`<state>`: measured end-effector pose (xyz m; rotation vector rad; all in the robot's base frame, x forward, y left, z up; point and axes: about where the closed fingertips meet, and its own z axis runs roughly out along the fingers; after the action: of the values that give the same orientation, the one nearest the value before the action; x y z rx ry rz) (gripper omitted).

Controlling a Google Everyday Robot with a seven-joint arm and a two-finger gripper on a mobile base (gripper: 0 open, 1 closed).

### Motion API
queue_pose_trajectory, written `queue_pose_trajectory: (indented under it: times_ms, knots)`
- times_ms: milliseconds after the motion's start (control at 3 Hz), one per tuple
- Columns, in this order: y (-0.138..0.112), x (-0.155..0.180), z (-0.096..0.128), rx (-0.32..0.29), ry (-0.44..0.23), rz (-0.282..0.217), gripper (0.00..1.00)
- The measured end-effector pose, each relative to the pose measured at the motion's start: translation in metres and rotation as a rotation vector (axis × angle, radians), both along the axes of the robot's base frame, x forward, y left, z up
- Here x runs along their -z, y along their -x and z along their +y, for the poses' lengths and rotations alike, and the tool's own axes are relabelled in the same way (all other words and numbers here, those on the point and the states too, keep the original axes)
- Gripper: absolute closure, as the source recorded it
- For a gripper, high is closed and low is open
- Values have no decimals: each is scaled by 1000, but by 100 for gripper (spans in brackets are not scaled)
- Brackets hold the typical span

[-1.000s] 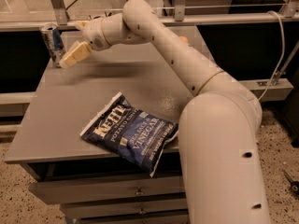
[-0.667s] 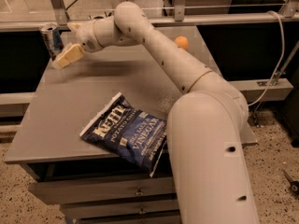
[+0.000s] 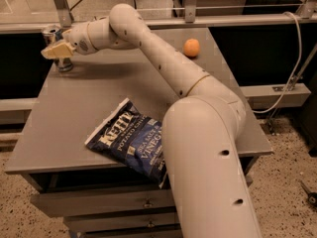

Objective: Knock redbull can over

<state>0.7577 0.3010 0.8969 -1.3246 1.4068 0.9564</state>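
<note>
The redbull can [image 3: 60, 62] stands upright at the far left corner of the grey table [image 3: 79, 113]. Only its silver top rim and its lower part show; the rest is hidden behind the gripper. My gripper [image 3: 55, 50] reaches in from the right at the end of the long white arm and sits right in front of the can's upper half, seemingly touching it.
A dark blue chip bag [image 3: 130, 140] lies flat near the table's front edge. An orange [image 3: 191, 47] sits at the far right of the table. Drawers run under the table front. A glass rail stands behind the table.
The gripper has moved left across the table's far edge and now overlaps the can. The can still stands upright in the same spot.
</note>
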Motion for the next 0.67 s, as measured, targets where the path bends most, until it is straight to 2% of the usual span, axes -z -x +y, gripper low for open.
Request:
queue_pose_trajectory:
  times_ms: [333,667]
  knots:
    - [-1,0,1,15,-7,27,72]
    - [-2,-4,-31,50,61,1,95]
